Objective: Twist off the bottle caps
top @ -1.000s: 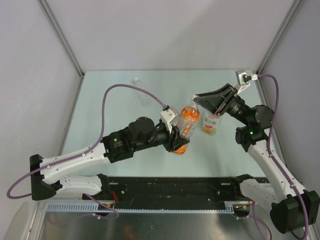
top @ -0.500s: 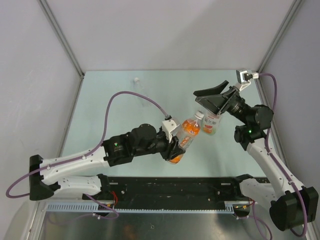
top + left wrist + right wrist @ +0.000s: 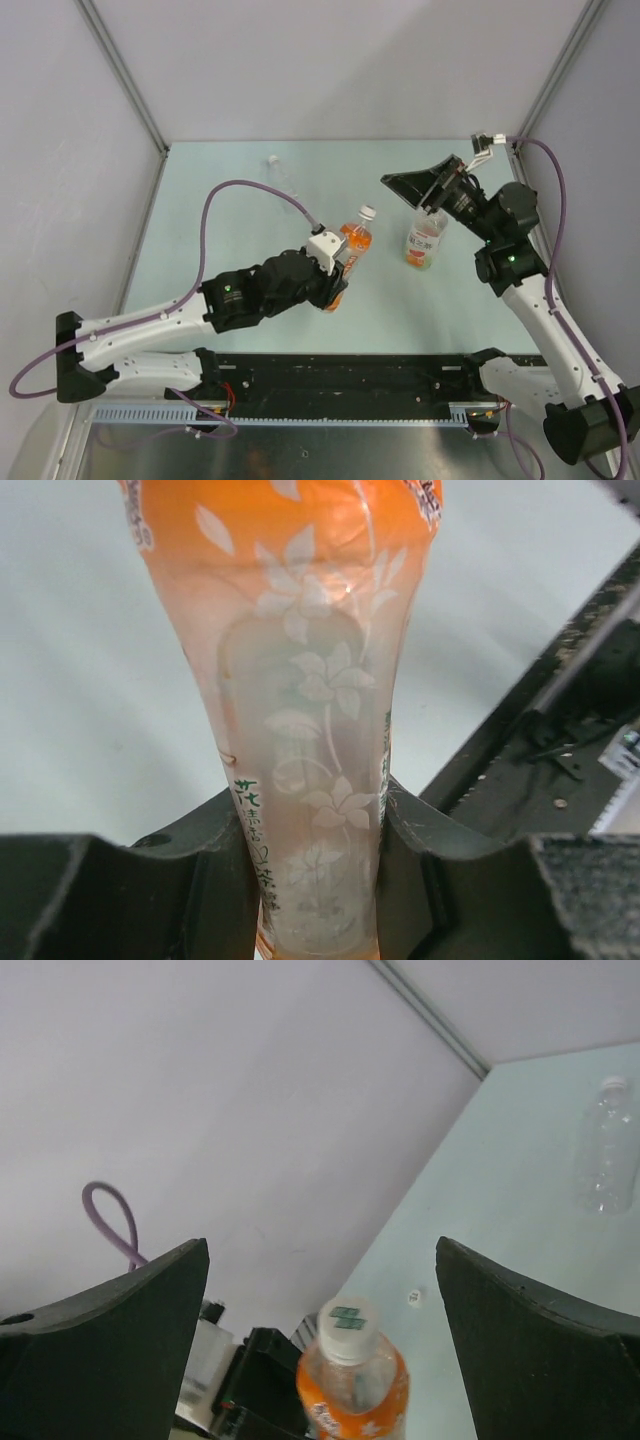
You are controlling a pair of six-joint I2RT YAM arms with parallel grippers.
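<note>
My left hand (image 3: 333, 287) is closed narrow on the lower body of the orange bottle (image 3: 352, 245), its fingers (image 3: 215, 880) pressed against the waist on both sides. I grip it low and tilted so the neck stands free and the white cap (image 3: 368, 212) points away from my palm, towards my other hand. I judge this is to brace the bottle against a twist. The cap is on. Well beyond this hand, the clear bottle (image 3: 287, 186) lies on its side at the far part of the surface (image 3: 220, 220), with nothing touching it.

My right hand (image 3: 418, 190) is spread wide, holding and touching nothing. From its wrist, the orange bottle's cap lines up with the gap between my fingers but sits ahead of them, apart. The labelled bottle (image 3: 424, 247) stands upright on the surface just under this hand. My fingers hide its top, so I cannot tell whether its cap is on.
</note>
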